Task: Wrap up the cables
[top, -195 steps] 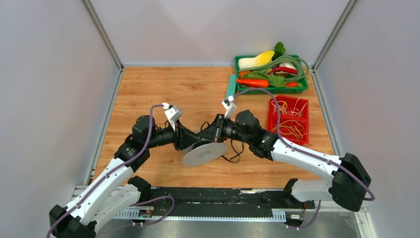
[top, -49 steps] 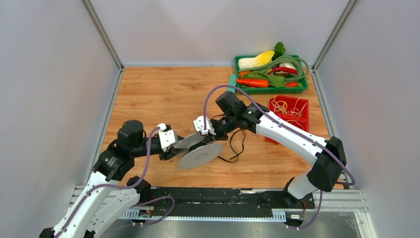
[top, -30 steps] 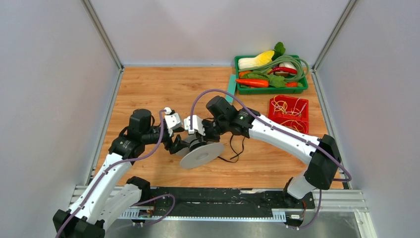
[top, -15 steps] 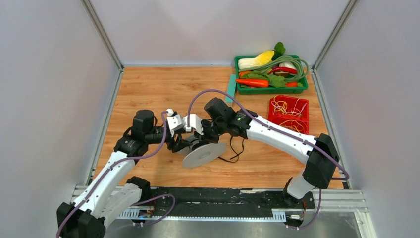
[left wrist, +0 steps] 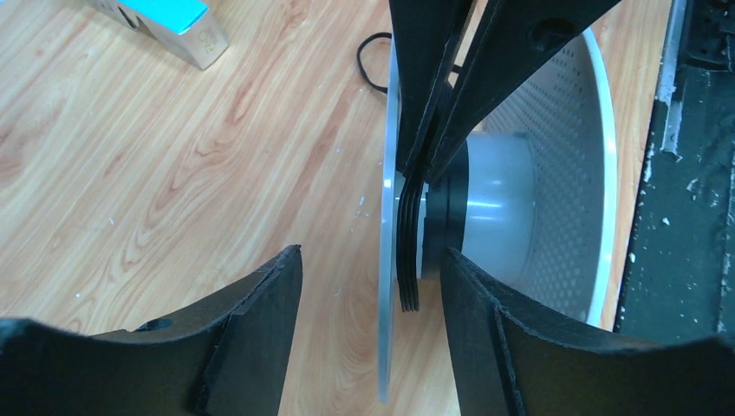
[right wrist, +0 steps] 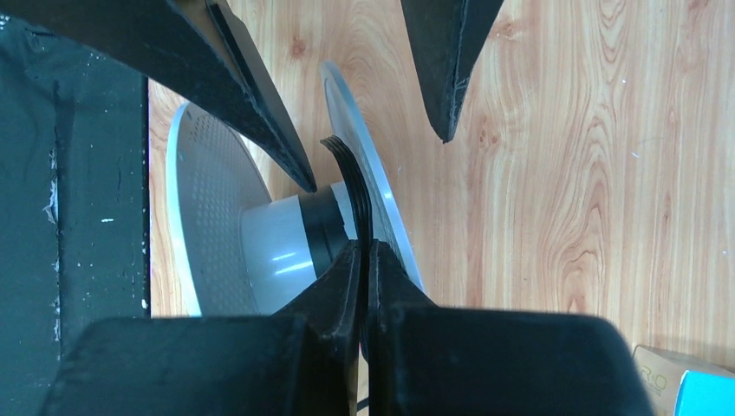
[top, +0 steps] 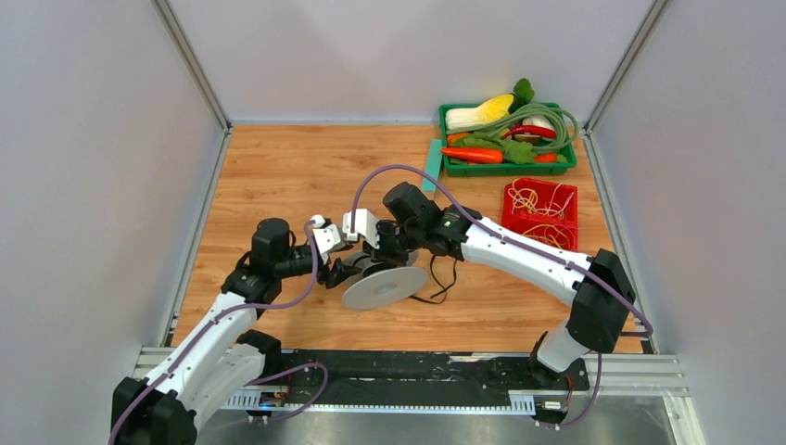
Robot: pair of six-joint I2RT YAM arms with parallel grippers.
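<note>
Cable wound on spool sits pinched in closed right hand, between jaws of wide-open left hand.

The worktop looks like light wood with a clear grain and a soft sheen. The reel has pale grey flanges with a matt finish, and the inner face of one is covered with fine holes. Its hub is whitish plastic, a little translucent and glossy, with a black band. The cable is black, thin and matt, like rubber. The jaws of the left gripper and the right gripper are black and matt, with slightly rough edges. The arm shells are glossy white plastic. The green tray and the red basket look like shiny plastic.
</note>
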